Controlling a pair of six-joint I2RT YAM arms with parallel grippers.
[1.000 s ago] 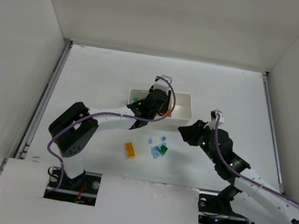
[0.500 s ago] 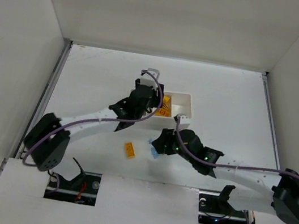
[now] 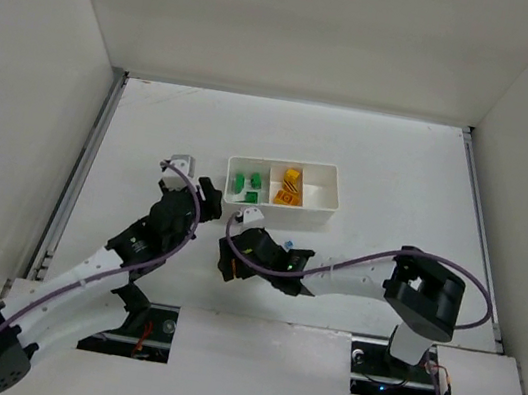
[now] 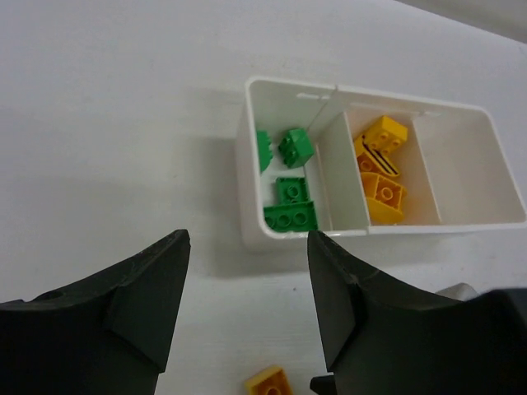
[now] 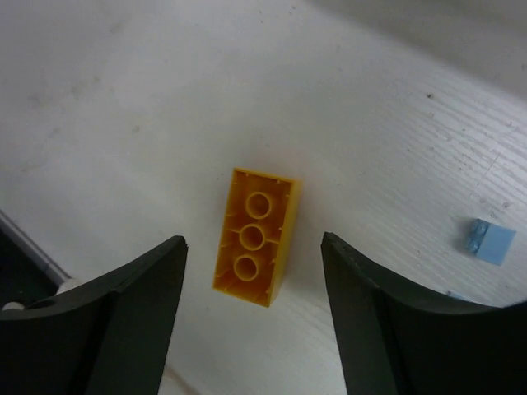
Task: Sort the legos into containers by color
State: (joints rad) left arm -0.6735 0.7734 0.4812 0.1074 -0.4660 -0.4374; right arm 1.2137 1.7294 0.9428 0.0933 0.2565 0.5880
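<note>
Both arms have shifted in the last second. One second ago the left arm reached over the tray; now it is drawn back to the near left of the worktop [image 3: 400, 170]. The right arm, which was out on the right side, now stretches across to the left, in front of the tray.

The left tool [image 4: 247, 247] is released, its two dark fingers spread apart with nothing between them. It points at the white tray [image 4: 284, 239], which sits just beyond it, near the middle of the worktop.

In the tray's left compartment lie several green bricks [image 4: 290, 206]. In the middle compartment lie yellow-orange bricks [image 4: 380, 169], one bearing dark stripes.

The right tool [image 5: 254, 243] is also released and hangs low over a single yellow brick [image 5: 254, 237]. This brick lies on the worktop, hollow underside up, between the two spread fingers and touching neither. A pale blue brick [image 5: 492, 241] lies on the worktop off to one side, well apart from the yellow one.
</note>
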